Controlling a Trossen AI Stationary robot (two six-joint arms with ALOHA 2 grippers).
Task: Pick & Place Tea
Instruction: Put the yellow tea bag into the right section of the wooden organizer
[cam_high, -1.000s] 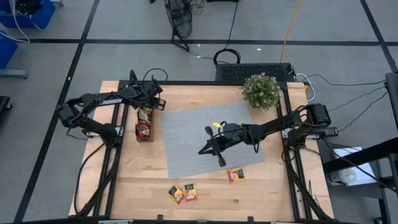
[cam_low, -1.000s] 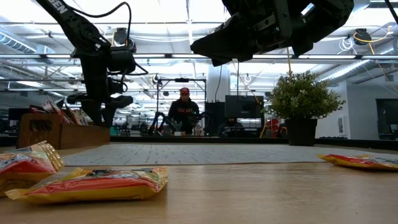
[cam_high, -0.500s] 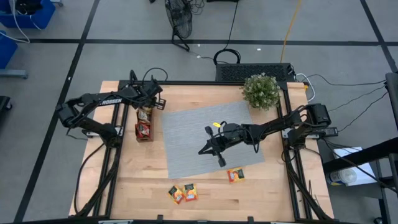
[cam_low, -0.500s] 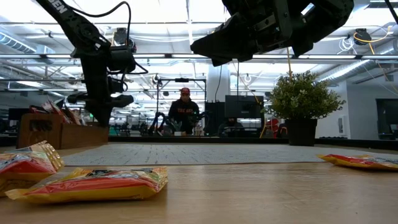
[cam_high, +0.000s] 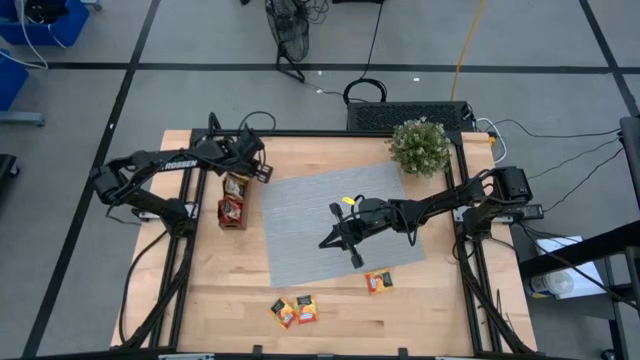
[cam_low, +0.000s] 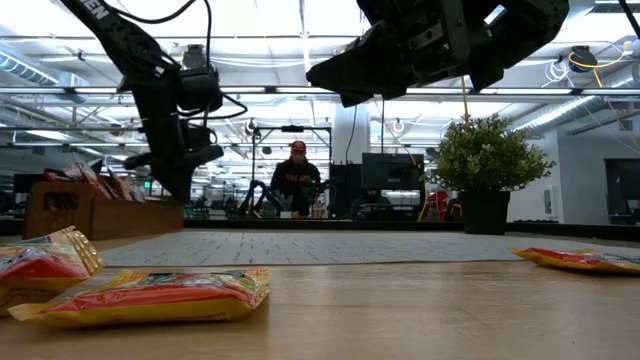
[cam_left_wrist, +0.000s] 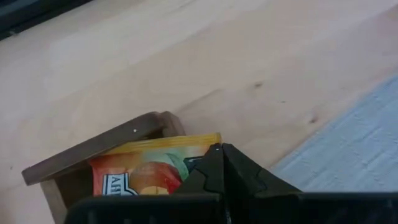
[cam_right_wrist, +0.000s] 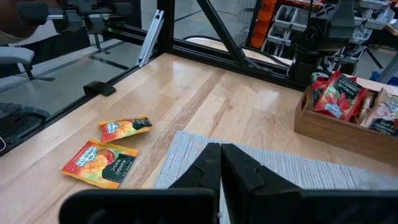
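Note:
My left gripper (cam_high: 264, 171) hangs shut, tipped downward, just past the far end of the brown wooden tray (cam_high: 232, 197), on the mat's side. In the left wrist view its shut fingertips (cam_left_wrist: 222, 149) stand in front of a yellow-orange tea sachet (cam_left_wrist: 149, 168) that stands upright in the tray's end compartment (cam_left_wrist: 93, 152). More sachets (cam_high: 232, 208) stand in the tray. Three tea sachets lie flat on the table near its front edge (cam_high: 282, 313) (cam_high: 306, 308) (cam_high: 378, 281). My right gripper (cam_high: 326, 241) hovers shut above the grey woven mat (cam_high: 300, 205), holding nothing.
A potted plant (cam_high: 418, 145) stands at the far right corner of the table. The mat covers the table's middle. Bare wood lies between the mat and the front edge around the loose sachets. A person (cam_low: 297, 180) sits in the room far behind the table.
My left gripper has drawn its fingers together, tipped over and shifted a little from above the tray's far end toward the mat. The sachets in the tray stay where they were. My right arm has kept still.

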